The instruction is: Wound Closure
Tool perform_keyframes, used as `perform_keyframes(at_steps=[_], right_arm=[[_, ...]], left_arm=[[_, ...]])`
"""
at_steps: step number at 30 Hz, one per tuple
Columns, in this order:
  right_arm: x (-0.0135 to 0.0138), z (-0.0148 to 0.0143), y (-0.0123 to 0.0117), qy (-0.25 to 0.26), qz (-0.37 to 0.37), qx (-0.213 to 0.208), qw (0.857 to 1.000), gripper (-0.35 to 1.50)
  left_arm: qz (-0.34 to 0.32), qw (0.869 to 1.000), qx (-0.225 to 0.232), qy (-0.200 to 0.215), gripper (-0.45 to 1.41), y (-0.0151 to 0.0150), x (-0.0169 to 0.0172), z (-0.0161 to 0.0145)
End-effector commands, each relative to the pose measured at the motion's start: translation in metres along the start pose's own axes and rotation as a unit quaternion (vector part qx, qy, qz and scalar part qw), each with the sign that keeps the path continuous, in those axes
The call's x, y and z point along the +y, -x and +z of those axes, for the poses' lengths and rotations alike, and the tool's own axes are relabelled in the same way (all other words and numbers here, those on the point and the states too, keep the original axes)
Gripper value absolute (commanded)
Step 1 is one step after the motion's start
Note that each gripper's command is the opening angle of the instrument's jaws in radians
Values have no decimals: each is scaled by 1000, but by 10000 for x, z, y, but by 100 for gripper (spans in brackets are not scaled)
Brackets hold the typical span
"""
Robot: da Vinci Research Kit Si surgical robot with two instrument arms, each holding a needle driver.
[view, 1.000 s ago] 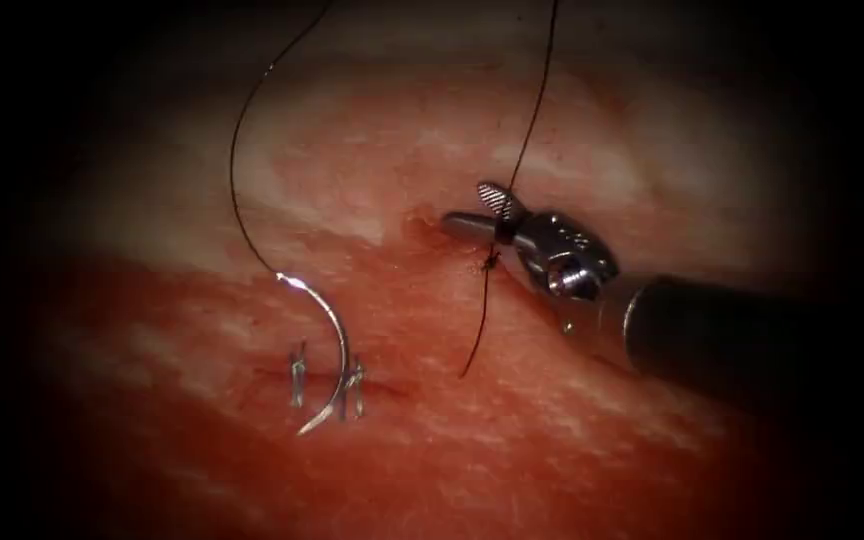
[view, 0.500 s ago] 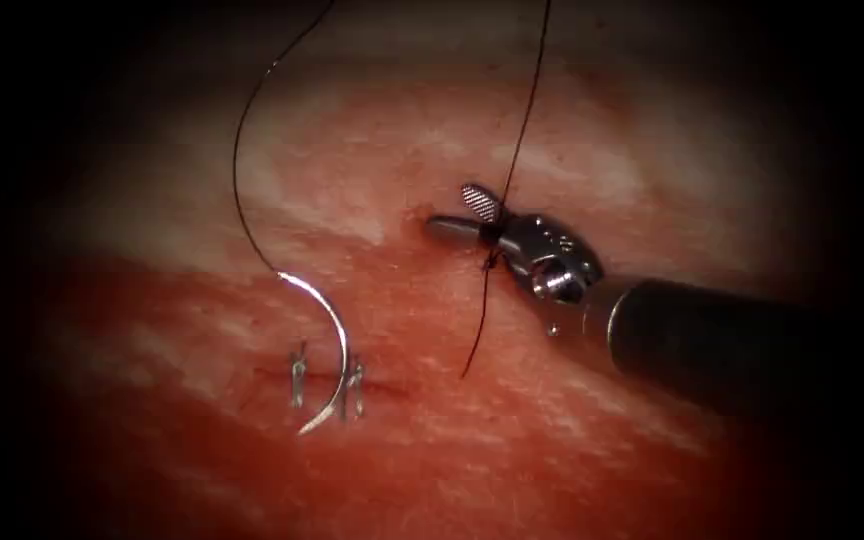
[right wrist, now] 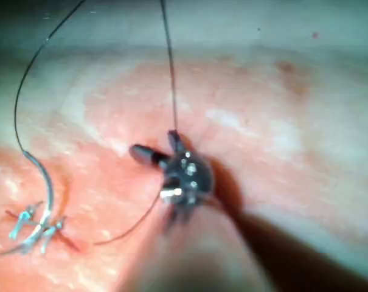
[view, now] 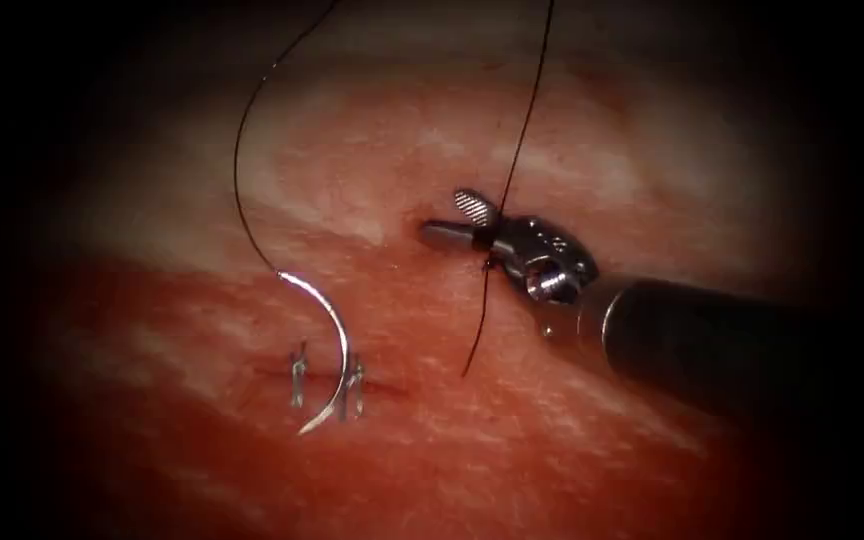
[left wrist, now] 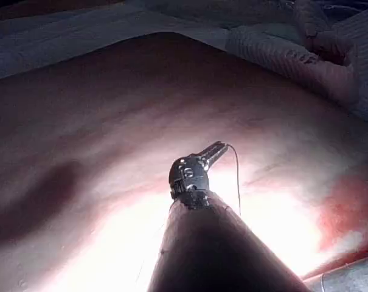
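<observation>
Your needle (view: 324,345) is lying free on the tissue (view: 572,440) at the left, across the clips (view: 327,385), held by neither tool. Its thread (view: 242,190) is arcing up from it. Your right tool (view: 467,220) has been creeping left over the last second, and its jaws are standing apart around the strand (view: 517,150) just above the knot (view: 490,262). Your left tool (left wrist: 215,151) is pinching thread.

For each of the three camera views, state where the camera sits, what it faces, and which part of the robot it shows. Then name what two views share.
Endoscope view: above and in front of the tissue; shows the right gripper, open around the thread.
Left wrist view: along the left arm's shaft toward the left gripper, which holds thread.
Right wrist view: along the right shaft toward its own gripper.
Shared: endoscope and right wrist views both show the needle lying on the tissue, unheld.
</observation>
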Motion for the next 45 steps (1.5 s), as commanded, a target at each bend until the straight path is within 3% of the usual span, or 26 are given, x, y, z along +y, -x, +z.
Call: perform_keyframes(at_steps=[1, 2, 3, 4, 5, 6, 13, 16, 17, 18, 19, 20, 24, 29, 31, 33, 35, 41, 45], right_arm=[[-1, 10, 4, -1, -1, 1, 1000, 66], [-1, 10, 4, -1, -1, 1, 1000, 66], [-1, 10, 4, -1, -1, 1, 1000, 52], [0, 10, 4, 0, -1, 2, 1000, 7], [0, 10, 4, 0, -1, 2, 1000, 7], [1, 10, 4, -1, 2, 1, 1000, -35], [1, 5, -6, 4, -9, 30, 1000, -35], [-1, 3, -13, 2, -50, 43, 998, -35], [-2, 0, -16, -4, -72, 53, 996, 12], [-2, 0, -16, -4, -72, 53, 996, 12], [-2, -4, -20, -6, -86, 64, 994, 83], [3, -16, -29, -14, -92, 82, 992, 126], [10, -33, -34, -26, -91, 93, 991, 128], [15, -76, -26, -23, -112, 90, 989, 126], [15, -79, -25, -22, -115, 90, 989, 126], [9, -91, -19, -21, -124, 90, 988, 123], [5, -94, -17, -20, -130, 91, 987, 123], [3, -96, -15, -19, -139, 91, 986, 121], [3, -97, -13, -20, -140, 91, 986, 121]], left_arm=[[0, 1000, 0, 1, -45, 3, -5, 4], [0, 1000, 0, 1, -45, 3, -5, 4], [0, 1000, 1, 1, -45, 3, -4, 4], [0, 1000, 1, 1, -45, 3, -3, 4], [0, 1000, 1, 1, -45, 3, -3, 4], [0, 1000, 1, 1, -45, 3, -3, 4], [2, 1000, 2, 2, -45, 5, 0, 4], [1, 1000, -5, 0, -45, 6, -1, 4], [7, 1000, -16, -6, -45, 8, -3, 6], [7, 1000, -16, -6, -45, 8, -3, 6], [11, 1000, -27, -11, -45, 12, -5, 9], [16, 999, -45, -15, -45, 25, -9, 16], [24, 997, -70, -14, -45, 46, -13, 24], [34, 992, -122, -19, -45, 118, -38, 62], [33, 991, -126, -21, -45, 123, -41, 66], [42, 987, -154, -29, -45, 162, -68, 98], [47, 985, -164, -35, -45, 181, -93, 115], [48, 983, -174, -37, -45, 200, -128, 126], [27, 980, -185, -61, -45, 212, -144, 121]])
